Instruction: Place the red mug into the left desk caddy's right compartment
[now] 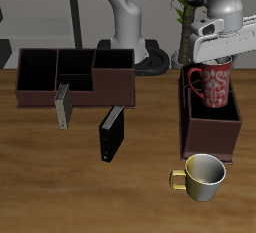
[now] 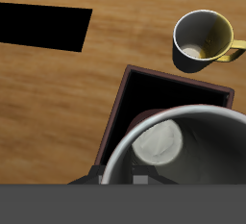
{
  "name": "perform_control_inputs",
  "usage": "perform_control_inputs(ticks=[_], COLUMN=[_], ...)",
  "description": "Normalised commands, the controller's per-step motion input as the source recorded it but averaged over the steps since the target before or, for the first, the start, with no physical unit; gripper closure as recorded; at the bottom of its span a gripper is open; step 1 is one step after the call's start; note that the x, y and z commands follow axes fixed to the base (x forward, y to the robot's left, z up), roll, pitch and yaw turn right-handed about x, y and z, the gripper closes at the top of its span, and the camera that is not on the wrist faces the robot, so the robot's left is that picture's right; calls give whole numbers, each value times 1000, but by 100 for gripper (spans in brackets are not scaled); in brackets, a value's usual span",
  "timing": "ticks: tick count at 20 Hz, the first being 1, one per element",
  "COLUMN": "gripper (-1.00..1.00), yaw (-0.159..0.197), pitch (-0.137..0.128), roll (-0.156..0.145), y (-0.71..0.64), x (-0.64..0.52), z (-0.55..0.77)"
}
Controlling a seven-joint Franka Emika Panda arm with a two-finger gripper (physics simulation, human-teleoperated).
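The red mug [image 1: 212, 83], speckled pale pink with its handle toward the table's middle, hangs upright in the air. My gripper [image 1: 215, 59] is shut on its rim from above. The mug is over the left desk caddy [image 1: 187, 117], a dark reddish-brown tall-walled box, above its back part. The caddy's large square right compartment [image 1: 213, 127] lies open and dark just in front of and below the mug. In the wrist view the mug's grey rim [image 2: 144, 132] fills the foreground, with the dark compartment [image 2: 163, 91] beyond it. My fingertips show there at the bottom.
A plain yellow-cream mug [image 1: 203, 175] [image 2: 202, 37] stands in front of the caddy near the table's front edge. A black book [image 1: 110, 132] and a grey book [image 1: 63, 105] stand mid-table. The wide brown caddy [image 1: 75, 77] is farther back. A plant [image 1: 185, 17] stands behind.
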Motion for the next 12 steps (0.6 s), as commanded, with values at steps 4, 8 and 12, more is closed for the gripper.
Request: perform_control_inputs(ticks=[4, 8, 12], gripper=[100, 100, 100], yaw=[3, 10, 11], pitch=[14, 40, 21], roll=[28, 10, 10], y=[202, 83, 35], x=[11, 115, 20], z=[-114, -271, -193])
